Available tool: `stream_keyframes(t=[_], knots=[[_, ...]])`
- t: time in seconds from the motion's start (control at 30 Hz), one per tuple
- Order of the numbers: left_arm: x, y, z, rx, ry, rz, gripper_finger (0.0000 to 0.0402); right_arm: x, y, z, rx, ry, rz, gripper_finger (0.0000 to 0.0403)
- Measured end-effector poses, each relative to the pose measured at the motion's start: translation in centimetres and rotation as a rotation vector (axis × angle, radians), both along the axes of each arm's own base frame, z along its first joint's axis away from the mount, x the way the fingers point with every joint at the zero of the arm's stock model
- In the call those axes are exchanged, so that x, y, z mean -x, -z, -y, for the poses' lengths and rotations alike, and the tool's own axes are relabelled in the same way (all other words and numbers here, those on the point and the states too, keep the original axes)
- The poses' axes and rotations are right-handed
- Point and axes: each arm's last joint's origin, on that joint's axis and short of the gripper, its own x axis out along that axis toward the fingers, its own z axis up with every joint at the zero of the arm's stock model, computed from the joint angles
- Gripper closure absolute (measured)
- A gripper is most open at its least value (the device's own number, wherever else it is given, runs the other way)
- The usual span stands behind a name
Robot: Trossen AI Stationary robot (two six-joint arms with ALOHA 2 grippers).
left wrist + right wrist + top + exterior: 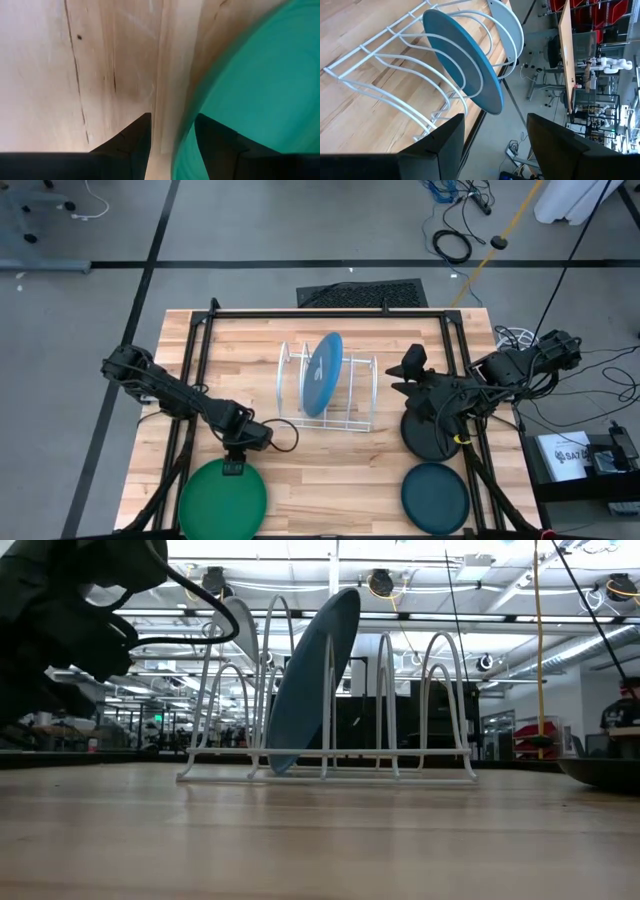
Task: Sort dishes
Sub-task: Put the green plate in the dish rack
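A green plate (pixel 222 500) lies flat at the table's near left. My left gripper (pixel 233 468) is open and points down at the plate's far rim (pixel 200 100), one finger over the plate and one over bare wood. A blue plate (pixel 322 372) stands on edge in the white wire rack (pixel 350 420). A black plate (pixel 430 438) and a dark teal plate (pixel 435 498) lie flat at the right. My right gripper (pixel 403 377) is open and empty just right of the rack, facing the blue plate (pixel 465 60). My left gripper (pixel 172 145) comes from above with its fingers on either side of the green plate's far rim. I cannot tell whether they touch it. The plate lies flat on the table.
A black metal frame (pixel 330 313) runs along the table's far edge and both sides. The rack stands mid-table with free slots right of the blue plate. Bare wood lies between the green and teal plates. Cables and a floor mat lie beyond the far edge.
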Motion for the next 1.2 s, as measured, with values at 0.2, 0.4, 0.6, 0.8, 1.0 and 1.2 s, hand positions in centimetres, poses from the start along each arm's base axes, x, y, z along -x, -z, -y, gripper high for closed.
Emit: stream_keyframes(t=[0.2, 0.4, 0.6, 0.8, 1.0, 1.2], knots=[[0.2, 0.8, 0.0, 0.014, 0.002, 0.032, 0.0243, 0.0, 0.0, 0.0, -0.001, 0.0, 0.004, 0.0195], [0.5, 0.9, 0.6, 0.018, 0.031, 0.039, 0.0243, 0.0, 0.0, 0.0, -0.001, 0.0, 0.004, 0.0195], [0.4, 1.2, 1.3, 0.028, 0.055, 0.063, 0.0243, -0.1, 0.0, 0.1, 0.001, 0.01, 0.004, 0.0195], [0.2, 2.2, 2.1, 0.017, 0.077, 0.041, 0.0244, -0.1, 0.0, 0.1, 0.001, 0.01, 0.005, 0.0195], [0.2, 2.3, 2.1, -0.02, 0.039, 0.031, 0.0304, -0.1, 0.0, 0.1, 0.001, 0.01, 0.004, 0.0195], [0.1, 2.1, 2.4, 0.036, 0.05, 0.021, 0.0385, -0.2, -0.1, 0.1, -0.005, 0.009, 0.02, 0.0195]])
